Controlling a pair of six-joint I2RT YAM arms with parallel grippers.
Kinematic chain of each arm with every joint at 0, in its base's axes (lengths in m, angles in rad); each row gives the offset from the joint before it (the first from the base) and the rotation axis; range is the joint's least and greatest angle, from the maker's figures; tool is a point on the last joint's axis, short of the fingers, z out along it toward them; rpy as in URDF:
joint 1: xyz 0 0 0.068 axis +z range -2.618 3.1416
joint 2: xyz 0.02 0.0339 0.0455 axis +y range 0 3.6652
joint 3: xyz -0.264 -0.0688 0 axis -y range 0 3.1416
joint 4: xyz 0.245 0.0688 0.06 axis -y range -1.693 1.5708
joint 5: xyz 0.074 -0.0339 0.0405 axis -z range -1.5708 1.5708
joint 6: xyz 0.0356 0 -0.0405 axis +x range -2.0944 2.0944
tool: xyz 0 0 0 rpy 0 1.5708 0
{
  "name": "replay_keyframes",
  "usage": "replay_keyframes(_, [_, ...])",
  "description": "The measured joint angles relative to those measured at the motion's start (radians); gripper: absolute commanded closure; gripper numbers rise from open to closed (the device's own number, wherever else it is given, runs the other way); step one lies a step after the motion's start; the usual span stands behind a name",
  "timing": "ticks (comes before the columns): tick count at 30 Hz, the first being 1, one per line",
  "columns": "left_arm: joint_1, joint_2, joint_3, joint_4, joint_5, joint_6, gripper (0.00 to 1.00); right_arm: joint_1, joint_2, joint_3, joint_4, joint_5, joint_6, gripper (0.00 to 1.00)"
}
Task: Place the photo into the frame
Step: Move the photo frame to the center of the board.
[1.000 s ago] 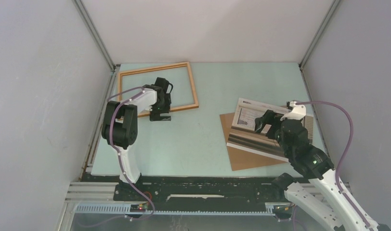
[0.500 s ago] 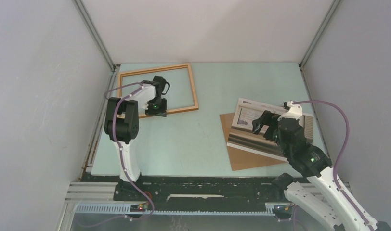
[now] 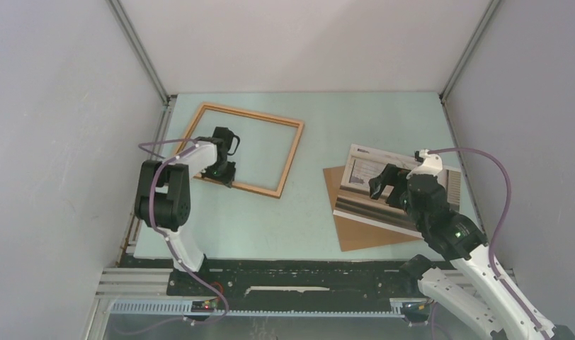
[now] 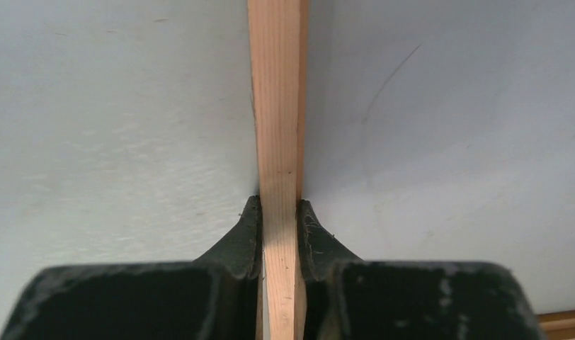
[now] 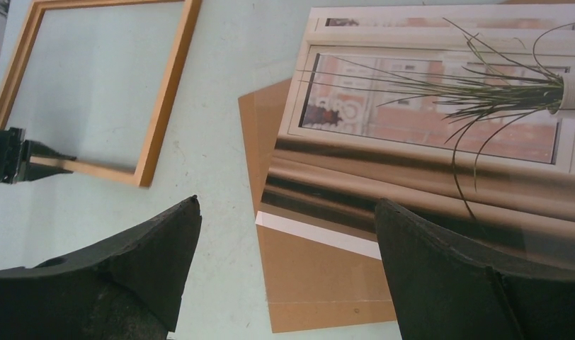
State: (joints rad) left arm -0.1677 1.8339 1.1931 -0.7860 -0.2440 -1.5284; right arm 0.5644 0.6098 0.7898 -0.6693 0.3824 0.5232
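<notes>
The frame [image 3: 290,160], thin light wood, lies skewed at the table's back left. My left gripper [image 3: 224,172] is shut on its near rail. In the left wrist view the wooden rail [image 4: 277,106] runs straight up between the two black fingers [image 4: 278,205], which press on both its sides. The photo [image 3: 359,198] lies picture side up on the right, over a brown backing board [image 3: 362,237]. My right gripper [image 3: 382,188] hovers over the photo's left part, open. In the right wrist view [image 5: 286,204] nothing sits between its fingers, and the photo [image 5: 426,120] and frame [image 5: 168,92] lie beyond them.
The backing board [image 5: 327,276] sticks out from under the photo's near edge. White walls enclose the table on the left, back and right. A metal rail [image 3: 270,290] runs along the near edge by the arm bases.
My left gripper came down and shut on the frame's near rail. The frame has swung clockwise, its right side now nearer the middle. The right gripper has barely shifted.
</notes>
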Motion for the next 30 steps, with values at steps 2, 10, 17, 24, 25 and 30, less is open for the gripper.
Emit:
replay_keyframes(2, [-0.004,-0.056,-0.062,0.023,-0.005,0.090,1.00,0.000,0.006,-0.004,0.000,-0.006,-0.002,0.00])
replay_keyframes(10, [-0.021,-0.312,-0.264,0.042,-0.053,0.466,1.00,0.000,0.087,-0.014,0.052,-0.122,-0.046,0.03])
replay_keyframes(17, [0.047,-0.338,-0.328,0.095,-0.028,0.612,1.00,0.000,0.240,-0.019,0.127,-0.285,-0.081,0.06])
replay_keyframes(24, [0.058,-0.338,-0.379,0.154,0.000,0.632,1.00,0.000,0.364,-0.031,0.148,-0.387,-0.104,0.06])
replay_keyframes(25, [0.060,-0.338,-0.382,0.160,0.005,0.632,1.00,0.000,0.373,-0.031,0.150,-0.396,-0.106,0.07])
replay_keyframes(30, [0.079,-0.340,-0.397,0.195,0.045,0.657,0.91,0.000,0.406,-0.031,0.173,-0.434,-0.111,0.07])
